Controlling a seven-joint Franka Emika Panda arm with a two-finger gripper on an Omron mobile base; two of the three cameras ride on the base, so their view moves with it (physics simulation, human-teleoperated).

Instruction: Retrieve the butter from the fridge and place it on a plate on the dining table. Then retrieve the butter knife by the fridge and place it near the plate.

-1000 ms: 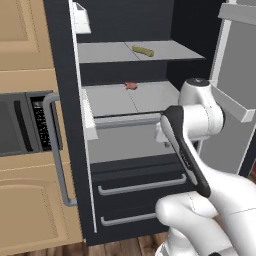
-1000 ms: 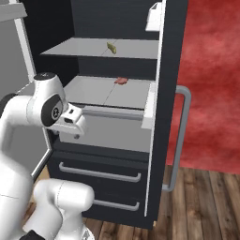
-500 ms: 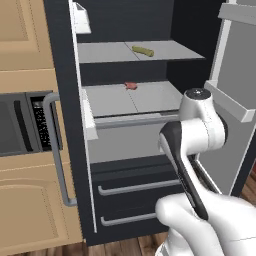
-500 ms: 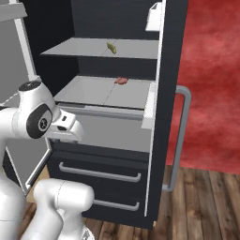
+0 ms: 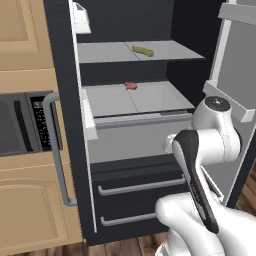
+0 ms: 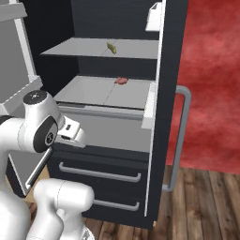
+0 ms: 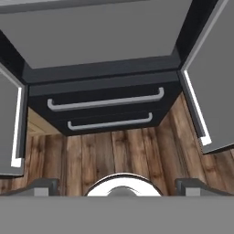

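Fridge [image 5: 65, 60] doors wide open, butter [image 5: 142, 50] on upper shelf, jaws released and empty, facing the drawers.

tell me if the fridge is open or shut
Open: the fridge doors are swung wide, baring shelves with the butter.

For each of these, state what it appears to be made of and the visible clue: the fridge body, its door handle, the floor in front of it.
The fridge: matte black, perhaps painted metal or plastic; flat and without glare. Its door handle: grey bar, probably brushed metal; smooth, soft sheen. The floor: brown wooden planks, with visible grain and seams.
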